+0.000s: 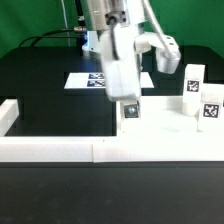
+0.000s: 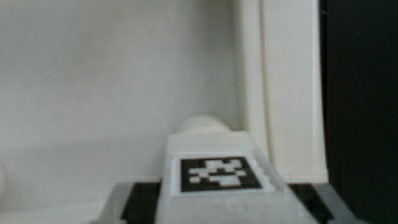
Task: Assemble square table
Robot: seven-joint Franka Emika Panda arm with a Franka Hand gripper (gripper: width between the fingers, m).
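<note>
Over smooth white tabletop slab (image 1: 70,125), hand (image 1: 129,108) apparently clenched round small tagged block leg (image 2: 219,160).

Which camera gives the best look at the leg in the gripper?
The wrist view: the leg fills the foreground with its tag facing the camera, between the fingers. The exterior view shows that leg only as a small tagged block under the gripper.
</note>
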